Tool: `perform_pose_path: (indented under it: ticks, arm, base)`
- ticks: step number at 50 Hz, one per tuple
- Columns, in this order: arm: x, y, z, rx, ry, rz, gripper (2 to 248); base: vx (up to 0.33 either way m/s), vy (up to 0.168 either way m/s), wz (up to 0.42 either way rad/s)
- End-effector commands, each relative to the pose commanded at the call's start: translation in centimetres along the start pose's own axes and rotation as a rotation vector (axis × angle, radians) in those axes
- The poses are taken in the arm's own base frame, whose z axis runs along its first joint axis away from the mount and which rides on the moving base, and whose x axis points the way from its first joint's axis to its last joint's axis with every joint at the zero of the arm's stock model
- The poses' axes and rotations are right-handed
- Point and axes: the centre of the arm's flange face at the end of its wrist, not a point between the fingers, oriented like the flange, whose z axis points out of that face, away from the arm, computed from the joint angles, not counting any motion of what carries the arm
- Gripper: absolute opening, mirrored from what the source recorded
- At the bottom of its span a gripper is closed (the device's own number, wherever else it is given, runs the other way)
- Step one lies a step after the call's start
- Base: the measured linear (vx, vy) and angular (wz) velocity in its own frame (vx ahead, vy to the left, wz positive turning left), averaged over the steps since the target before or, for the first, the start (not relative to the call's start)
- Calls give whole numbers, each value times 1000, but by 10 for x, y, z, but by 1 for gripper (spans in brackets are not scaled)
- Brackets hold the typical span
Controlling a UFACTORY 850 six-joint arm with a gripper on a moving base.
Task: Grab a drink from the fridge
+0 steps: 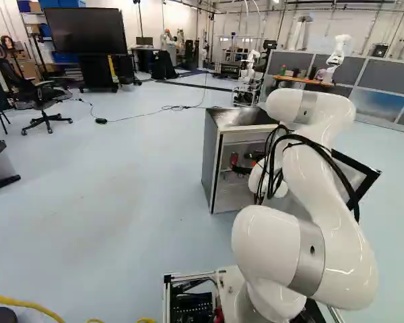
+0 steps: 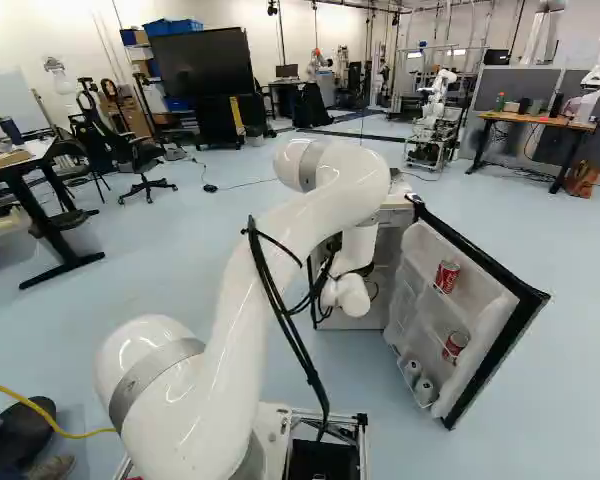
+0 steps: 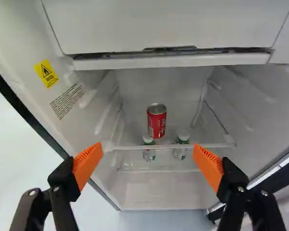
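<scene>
Pale blue floor [image 1: 121, 202] spreads around us, with a big dark screen [image 1: 87, 30] at the far left of the left base view and an office chair [image 1: 37, 94] nearer. Ahead we have the fridge [image 1: 211, 158], its door [image 2: 513, 308] swung open to the right in the right base view. Red cans [image 2: 447, 277] sit in the door's racks, and two pale cans [image 2: 425, 388] in the lowest one. Our gripper [image 1: 244, 163] is at the fridge's open front, its jaws spread wide. In the wrist view we see a red drink can [image 3: 156, 122] upright on the shelf [image 3: 171, 146], ahead of the gripper and apart from both fingers. Two white-capped bottles [image 3: 180, 148] show lower down, one to either side of that can.
</scene>
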Motion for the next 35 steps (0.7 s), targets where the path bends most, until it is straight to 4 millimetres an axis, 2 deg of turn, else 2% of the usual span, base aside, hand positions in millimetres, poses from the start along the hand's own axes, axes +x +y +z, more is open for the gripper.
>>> perform_pose_path:
  ticks: [18, 35]
  arm:
    - [-20, 9, 35, 8, 22, -19, 247]
    - [-22, 17, 61, 12, 55, -45, 247]
  base:
    - [0, 0, 0]
    - [0, 0, 0]
